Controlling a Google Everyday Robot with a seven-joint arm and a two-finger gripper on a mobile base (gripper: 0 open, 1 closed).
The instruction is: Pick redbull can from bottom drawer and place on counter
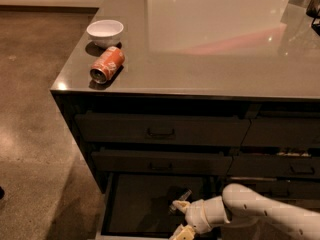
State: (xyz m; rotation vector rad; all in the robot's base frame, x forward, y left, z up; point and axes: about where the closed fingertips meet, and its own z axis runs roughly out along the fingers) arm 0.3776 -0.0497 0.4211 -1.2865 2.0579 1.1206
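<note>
Step in hand: reach into the drawer. The grasp is not yet made, by my judgement.

- White bowl: on the worktop, above the bottom drawer and left of it, near the worktop's corner.
- Orange soda can: on its side, just in front of the bowl, also above and left of the drawer. Not the target.
- Two handled drawers, upper and lower: both shut, stacked directly above the bottom drawer.
- Bottom drawer: pulled out, with a dark floor that is bare over its left part.
- Claw: inside the drawer at its right end and low over the floor. Its two fingers stand apart, and nothing can be made out between them.
- Small silvery piece: at the upper finger. I cannot tell whether it is the redbull can or part of the claw.
- Redbull can: not otherwise distinguishable. Presumed to be at the drawer's right end, by the claw.
- White arm: comes in from the right of the drawer.

Next move, by judgement:
1. Centre the fingers on the can and close.
2. Lift straight up past the drawer's front rim and the shut drawers above.
3. Set the can on the bare worktop, away from the orange can.

Risk: the slim can may roll on contact.
</note>
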